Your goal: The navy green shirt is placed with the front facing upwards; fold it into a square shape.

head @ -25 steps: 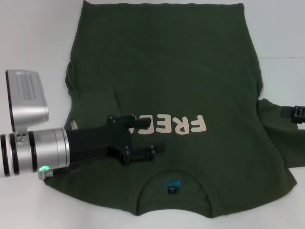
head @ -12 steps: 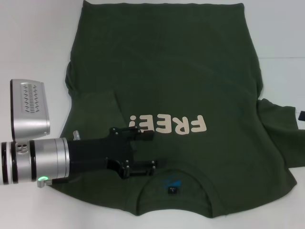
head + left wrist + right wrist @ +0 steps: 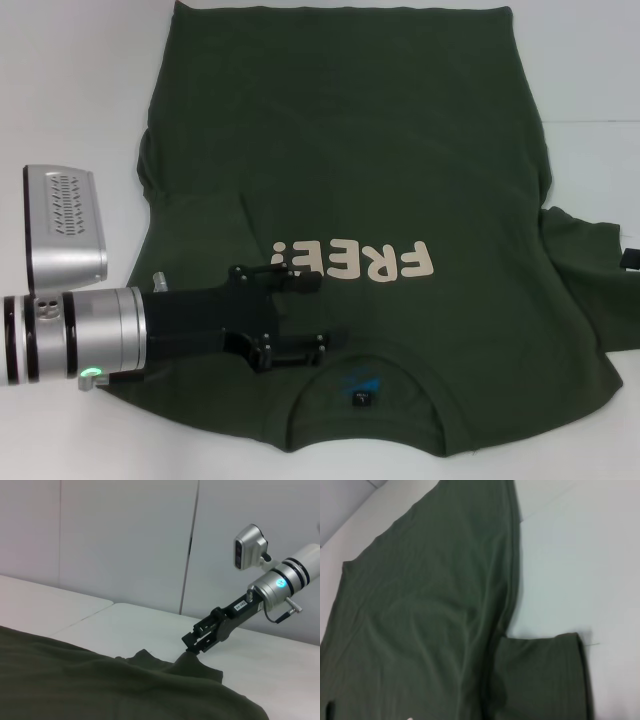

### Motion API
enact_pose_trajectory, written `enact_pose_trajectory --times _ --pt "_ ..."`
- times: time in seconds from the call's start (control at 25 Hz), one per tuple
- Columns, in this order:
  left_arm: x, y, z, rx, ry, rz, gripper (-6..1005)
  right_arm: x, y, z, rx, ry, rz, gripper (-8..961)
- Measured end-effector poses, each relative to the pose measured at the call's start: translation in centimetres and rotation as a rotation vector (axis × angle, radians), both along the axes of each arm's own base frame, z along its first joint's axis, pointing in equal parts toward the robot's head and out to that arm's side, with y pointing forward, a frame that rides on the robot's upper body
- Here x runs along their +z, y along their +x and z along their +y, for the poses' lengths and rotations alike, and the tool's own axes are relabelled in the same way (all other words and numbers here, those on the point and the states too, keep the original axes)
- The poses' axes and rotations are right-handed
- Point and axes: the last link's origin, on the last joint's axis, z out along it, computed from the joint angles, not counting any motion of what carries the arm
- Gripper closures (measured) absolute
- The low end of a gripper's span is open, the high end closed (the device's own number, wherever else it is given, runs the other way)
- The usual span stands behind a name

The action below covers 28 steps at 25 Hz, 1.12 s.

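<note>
Shift: left gripper (image 3: 300,315) slid toward 6 o'clock, uncovering lettering (image 3: 355,262) on navy green shirt (image 3: 400,150).
Fingers: spread, holding nothing.
Right gripper (image 3: 196,644): at sleeve (image 3: 197,667); grip unclear.

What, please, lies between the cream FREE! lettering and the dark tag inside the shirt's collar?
In the head view, only plain green fabric of the navy green shirt, its collar band and a blue print separate the lettering from the tag; the left gripper hovers just beside that stretch.
</note>
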Motion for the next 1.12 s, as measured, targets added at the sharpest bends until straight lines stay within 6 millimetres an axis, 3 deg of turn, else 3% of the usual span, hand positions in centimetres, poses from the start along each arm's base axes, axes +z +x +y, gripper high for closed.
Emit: enact_pose_trajectory --times 0.72,1.12 --pt "0.2 -0.2 0.3 0.017 0.022 0.001 243 -1.7 -0.3 -0.4 -0.007 -0.019 0.036 258" --pt "0.2 -0.3 0.4 0.023 0.030 0.003 244 -1.7 0.1 -0.7 -0.024 -0.004 0.035 697"
